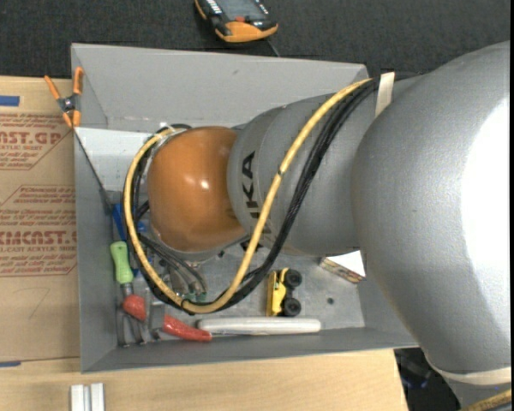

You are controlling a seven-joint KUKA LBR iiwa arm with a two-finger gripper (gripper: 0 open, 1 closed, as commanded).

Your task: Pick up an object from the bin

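Seven loose things can be counted on the visible floor of the grey metal bin (94,332). There is one yellow toy truck (278,291) with black wheels at five o'clock, one long white stick (257,324) at six and one pale flat card (344,269) at four. One red-handled tool (185,329) lies at seven, one small red piece (134,306) near eight, one green-handled tool (121,262) past eight and one blue-handled tool (116,225) at nine.
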